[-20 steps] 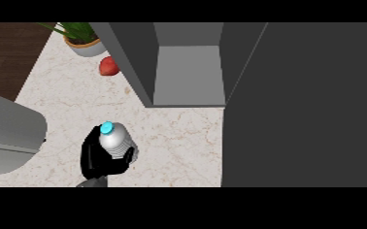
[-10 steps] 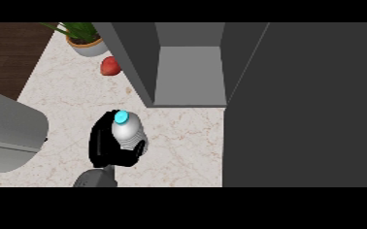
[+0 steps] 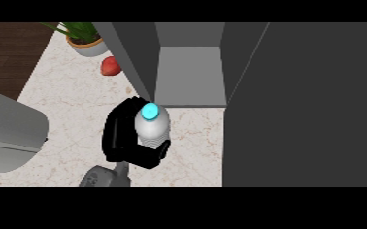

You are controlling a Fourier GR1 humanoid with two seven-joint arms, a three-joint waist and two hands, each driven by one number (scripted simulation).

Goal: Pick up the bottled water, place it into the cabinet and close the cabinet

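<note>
The bottled water [image 3: 151, 124] stands upright in the left hand [image 3: 122, 138], its bright cyan cap facing up at me and its clear ribbed body showing below it. The black fingers [image 3: 152, 156] curl round the bottle from the left and from beneath, so the hand is closed on it and hides the lower part; I cannot tell whether the bottle's base touches the counter [image 3: 72, 97] or hangs above it. The grey forearm [image 3: 106, 176] comes up from the lower edge of the view.

The bottle sits just in front of the open cabinet [image 3: 190, 75], near the left front corner of its opening, with the cap close to the lip of the grey shelf floor. It is outside the cabinet, not in it. The cabinet door [image 3: 297, 106] stands open as a broad dark panel along the right side.

Farther back on the pale marbled counter, left of the cabinet wall, lies a small red fruit [image 3: 109, 66], and behind that a potted plant [image 3: 84, 39] with green leaves in a light pot. A curved grey object [image 3: 20, 136] fills the left edge. The right hand does not show.
</note>
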